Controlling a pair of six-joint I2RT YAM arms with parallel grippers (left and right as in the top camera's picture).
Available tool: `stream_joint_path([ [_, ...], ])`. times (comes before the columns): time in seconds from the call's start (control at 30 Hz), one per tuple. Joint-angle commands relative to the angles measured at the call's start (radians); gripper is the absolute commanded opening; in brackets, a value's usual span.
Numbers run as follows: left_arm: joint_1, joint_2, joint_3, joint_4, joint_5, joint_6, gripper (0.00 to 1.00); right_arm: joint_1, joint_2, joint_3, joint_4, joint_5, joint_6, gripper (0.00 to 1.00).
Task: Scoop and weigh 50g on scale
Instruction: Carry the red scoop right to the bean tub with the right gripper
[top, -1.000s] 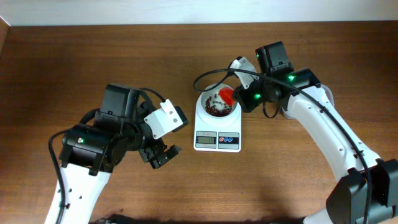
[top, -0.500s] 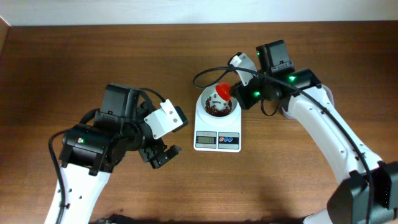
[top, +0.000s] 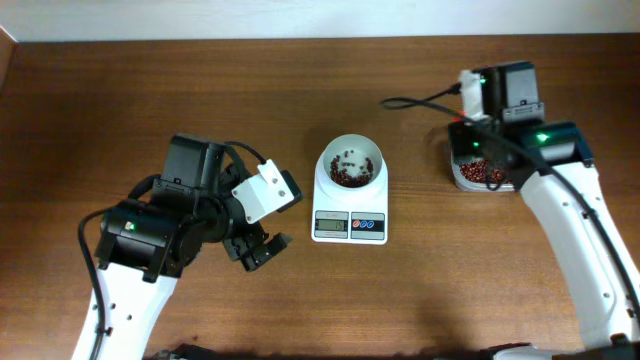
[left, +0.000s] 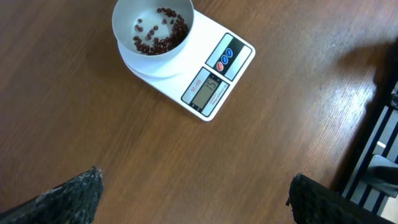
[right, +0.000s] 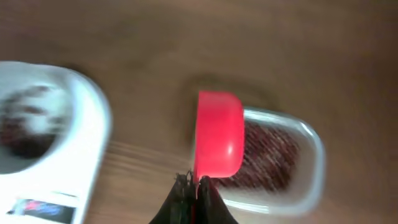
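Scale (top: 350, 205) at middle of counter (top: 200, 90), carrying a thin layer of beans (top: 348, 178) | step: reloading, I judge | my right end effector (right: 194, 183) clamped on red scoop (right: 219, 134) over tub (right: 322, 163) | left end effector (top: 262, 247) wide open, empty | next: dip, lift level

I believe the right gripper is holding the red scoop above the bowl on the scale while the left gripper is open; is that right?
No: the right wrist view shows the right gripper holding the red scoop above the clear tub, not the bowl on the scale. The left gripper is open.
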Motion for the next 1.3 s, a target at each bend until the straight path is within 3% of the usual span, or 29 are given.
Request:
stream_joint_path([
  [0.0, 0.006, -0.005, 0.016, 0.002, 0.0, -0.005, 0.99, -0.076, 0.056, -0.002, -0.018, 0.111, 0.082, 0.04],
  [0.47, 0.006, -0.005, 0.016, 0.002, 0.0, -0.005, 0.99, -0.152, 0.247, -0.003, -0.062, 0.101, 0.094, 0.04],
  [0.93, 0.006, -0.005, 0.016, 0.002, 0.0, -0.005, 0.99, -0.153, 0.28, -0.003, -0.064, -0.136, 0.055, 0.04],
  [1.27, 0.006, -0.005, 0.016, 0.002, 0.0, -0.005, 0.99, -0.293, 0.293, -0.003, -0.053, -0.39, 0.01, 0.04],
])
